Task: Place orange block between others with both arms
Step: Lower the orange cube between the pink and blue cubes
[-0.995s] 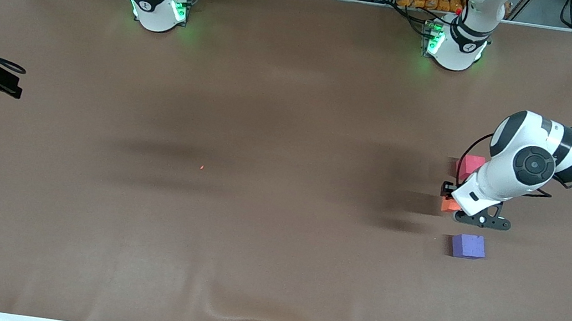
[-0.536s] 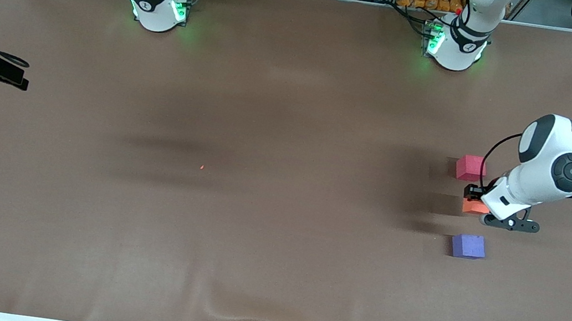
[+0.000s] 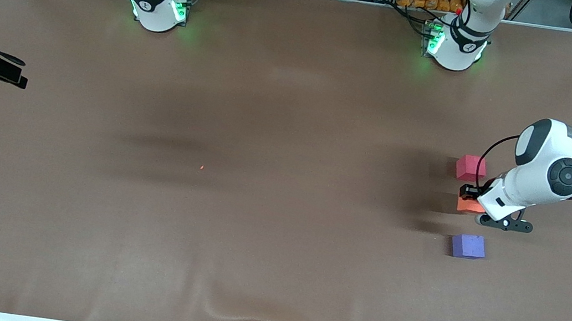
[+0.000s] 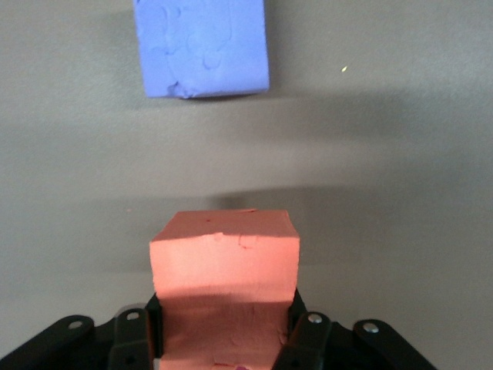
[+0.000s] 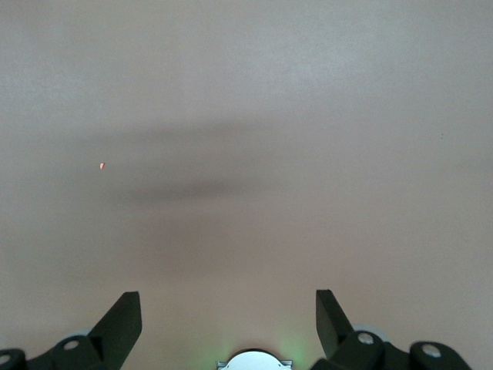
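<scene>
Orange block (image 4: 223, 266): held in the left end effector (image 3: 470, 196), low over the counter (image 3: 257, 207) in the gap between the red block (image 3: 470, 167) and the purple block (image 3: 468, 246); whether its underside touches the counter cannot be told.
Left end effector: closed on the orange block; fingers (image 4: 296, 327) press two opposite side faces near the block's upper part, most of the cube projecting below them.
Right end effector (image 5: 229, 308): open, empty, waiting over bare counter at the right arm's end, well apart from the blocks.
Red block: on the counter, farther from the front camera than the orange block, near it but apart.
Purple block: on the counter, nearer to the front camera than the orange block, apart from it.
Material (judged): matte foam with a pitted, dented surface; likely very light, soft and compressible.
Surface grip (judged): rough foam, unlikely to slip between the pads.
Fragility (judged): not breakable; a hard squeeze may deform the faces or leave marks.
Hold point: flat opposite faces, centred, as in the present grip.
Release caution (judged): a light cube may cling to a pad or tip on opening; lower until it rests flat.
</scene>
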Robot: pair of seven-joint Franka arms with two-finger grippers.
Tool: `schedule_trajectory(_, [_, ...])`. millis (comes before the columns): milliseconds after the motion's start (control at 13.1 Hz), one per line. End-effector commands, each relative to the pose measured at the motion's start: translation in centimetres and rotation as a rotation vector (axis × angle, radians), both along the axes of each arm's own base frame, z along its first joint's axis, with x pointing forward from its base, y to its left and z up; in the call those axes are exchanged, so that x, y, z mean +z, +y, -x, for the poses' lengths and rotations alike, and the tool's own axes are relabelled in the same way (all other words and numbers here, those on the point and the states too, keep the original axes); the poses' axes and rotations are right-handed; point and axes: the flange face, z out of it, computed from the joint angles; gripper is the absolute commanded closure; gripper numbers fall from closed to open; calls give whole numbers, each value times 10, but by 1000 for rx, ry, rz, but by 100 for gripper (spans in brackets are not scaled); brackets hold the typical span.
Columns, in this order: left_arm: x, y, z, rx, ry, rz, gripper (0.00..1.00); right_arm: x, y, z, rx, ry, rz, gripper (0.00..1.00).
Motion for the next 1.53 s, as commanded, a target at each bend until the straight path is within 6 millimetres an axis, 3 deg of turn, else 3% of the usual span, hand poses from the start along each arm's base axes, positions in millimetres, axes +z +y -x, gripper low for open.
schedule_trajectory(0, [-13, 8, -5, -7, -22, 30, 100, 8, 0, 5, -2, -3, -6, 0])
schedule_trajectory(459, [-25, 21, -5, -3, -18, 25, 100, 9, -3, 5, 2, 2, 62, 0])
schedule_trajectory(1454, [-42, 24, -9, 30, -17, 54, 100, 9, -1, 5, 5, 1, 62, 0])
